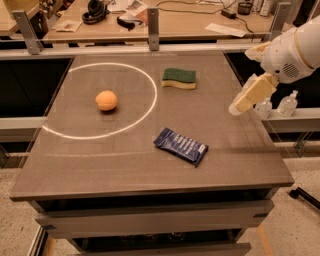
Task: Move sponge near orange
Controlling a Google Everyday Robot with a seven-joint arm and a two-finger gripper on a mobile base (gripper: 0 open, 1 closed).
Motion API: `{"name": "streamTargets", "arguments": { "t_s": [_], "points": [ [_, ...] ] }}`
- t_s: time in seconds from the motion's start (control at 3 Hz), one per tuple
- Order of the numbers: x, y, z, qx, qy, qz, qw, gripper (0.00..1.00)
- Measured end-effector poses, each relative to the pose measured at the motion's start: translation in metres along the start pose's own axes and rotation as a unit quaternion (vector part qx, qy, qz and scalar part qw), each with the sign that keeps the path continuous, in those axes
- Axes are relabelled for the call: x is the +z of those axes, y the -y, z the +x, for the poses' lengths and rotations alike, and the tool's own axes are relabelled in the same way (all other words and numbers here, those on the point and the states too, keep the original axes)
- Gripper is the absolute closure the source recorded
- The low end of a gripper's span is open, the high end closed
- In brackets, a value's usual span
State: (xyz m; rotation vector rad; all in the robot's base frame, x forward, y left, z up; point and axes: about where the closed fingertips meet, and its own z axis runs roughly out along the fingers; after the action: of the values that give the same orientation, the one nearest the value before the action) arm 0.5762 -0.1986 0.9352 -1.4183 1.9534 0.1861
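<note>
The sponge (179, 78) lies flat on the counter (150, 170), green side up, toward the far edge and a little right of the middle. It sits just outside a white ring (150, 107) marked on the counter top, close to the ring's right-hand arc but not touching it. The orange (106, 100) rests inside the ring, near its centre, well apart from the sponge. A dark blue wrapper (180, 146) lies nearer the front at a slant, right of the ring and apart from both.

The gripper (241, 104) hangs over the counter's right edge, slanting down and toward the middle from the white arm (292, 50) that comes in at the upper right. It is well apart from the sponge, to its right and somewhat nearer the front. Nothing shows in its grasp; whether it is wide or narrow I cannot tell from this angle.

Behind the gripper, off the counter, two small clear bottles (288, 104) stand on a ledge. Beyond the far edge runs a wooden desk (200, 20) with headphones (95, 10) and papers on it
</note>
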Motion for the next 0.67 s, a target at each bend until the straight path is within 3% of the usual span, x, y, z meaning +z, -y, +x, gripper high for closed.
{"name": "streamTargets", "arguments": {
  "t_s": [0.67],
  "points": [
    [0.03, 0.021, -0.022, 0.0, -0.002, 0.008, 1.0, 0.0]
  ]
}}
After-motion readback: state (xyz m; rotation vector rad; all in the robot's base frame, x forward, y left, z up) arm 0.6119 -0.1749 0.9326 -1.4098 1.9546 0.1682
